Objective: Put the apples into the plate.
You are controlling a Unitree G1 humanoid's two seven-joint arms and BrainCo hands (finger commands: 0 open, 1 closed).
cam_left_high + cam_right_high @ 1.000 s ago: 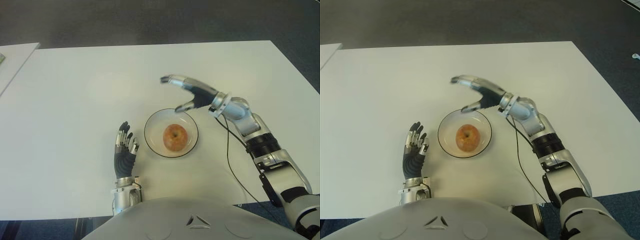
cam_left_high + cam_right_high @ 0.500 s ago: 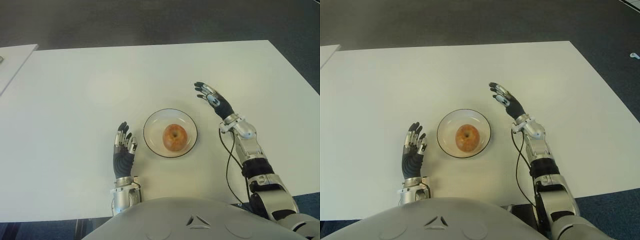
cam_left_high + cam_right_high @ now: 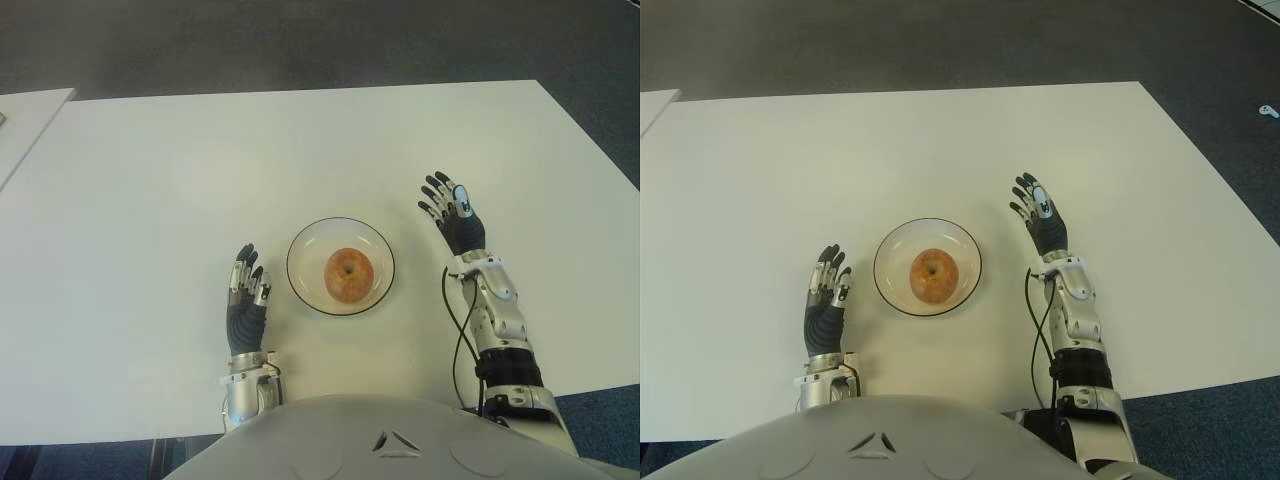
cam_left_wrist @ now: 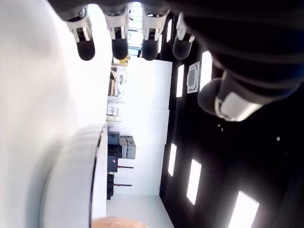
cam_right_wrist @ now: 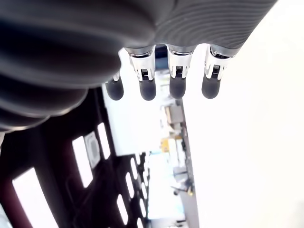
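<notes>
One red-yellow apple (image 3: 349, 274) inside glass plate (image 3: 303, 292)

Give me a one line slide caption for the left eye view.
Apple sits in the plate on the white table, open left hand and right hand flanking it.

One apple (image 3: 349, 274), inside plate. One plate (image 3: 305, 290), clear glass, round. One white table (image 3: 150, 180) under both. Second table: corner only (image 3: 30, 110), far left edge. Two robot hands: left hand (image 3: 245, 300) one, right hand (image 3: 455, 218) one, both empty, fingers extended. Two cables (image 3: 460, 340) along right forearm.
</notes>
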